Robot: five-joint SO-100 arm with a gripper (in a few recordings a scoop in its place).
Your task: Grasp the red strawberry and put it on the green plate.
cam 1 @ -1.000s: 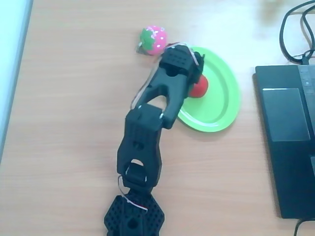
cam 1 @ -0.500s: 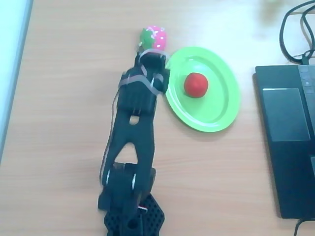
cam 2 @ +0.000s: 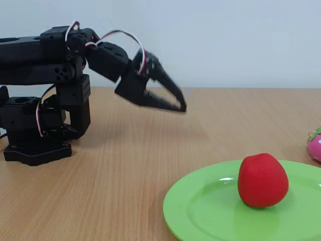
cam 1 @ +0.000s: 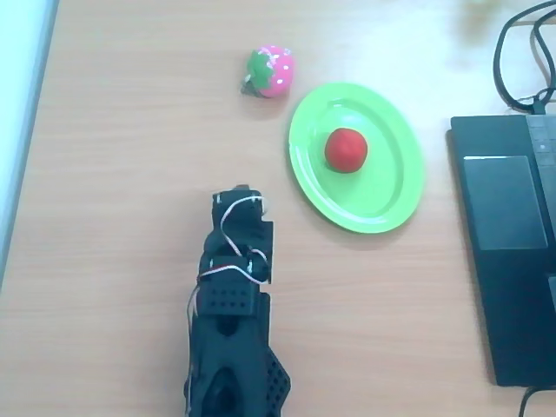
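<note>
Desk [cam 1: 130,174] is pale wood-grain laminate, flat and matte. Black arm [cam 1: 230,347] sits folded over its base. Green plate [cam 1: 395,195] is a glossy lime oval with a shallow rim, lying ahead of the gripper [cam 2: 173,103] and off to the right in the overhead view. Gripper hangs above bare desk, holding nothing; motion blur softens the tips, but they are together. Red strawberry [cam 1: 346,149] is a smooth matte lump resting on the plate. Placement looks done; next is just parking the arm.

wood table [cam 1: 130,156]: green plate [cam 1: 391,200], pink toy [cam 1: 271,70], laptop [cam 1: 508,243].
</note>
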